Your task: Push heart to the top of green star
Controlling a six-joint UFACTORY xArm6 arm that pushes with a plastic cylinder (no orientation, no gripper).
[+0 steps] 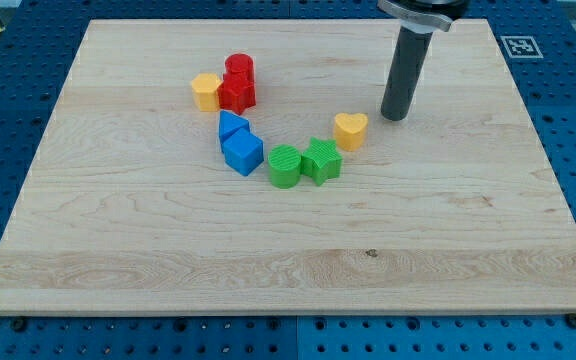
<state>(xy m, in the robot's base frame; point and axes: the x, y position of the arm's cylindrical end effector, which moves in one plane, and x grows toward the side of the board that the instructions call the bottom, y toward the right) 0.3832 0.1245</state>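
Note:
A yellow heart block (350,130) lies on the wooden board (288,250) right of centre. The green star block (321,160) sits just below and to the left of it, almost touching. My tip (396,116) rests on the board a short way to the right of the heart and slightly above it, with a small gap between them. The dark rod rises from the tip to the view's top edge.
A green cylinder (285,166) touches the star's left side. A blue cube (242,152) and a blue triangular block (231,125) lie further left. A red cylinder (239,69), a red star-like block (237,94) and a yellow hexagon (206,91) cluster at upper left.

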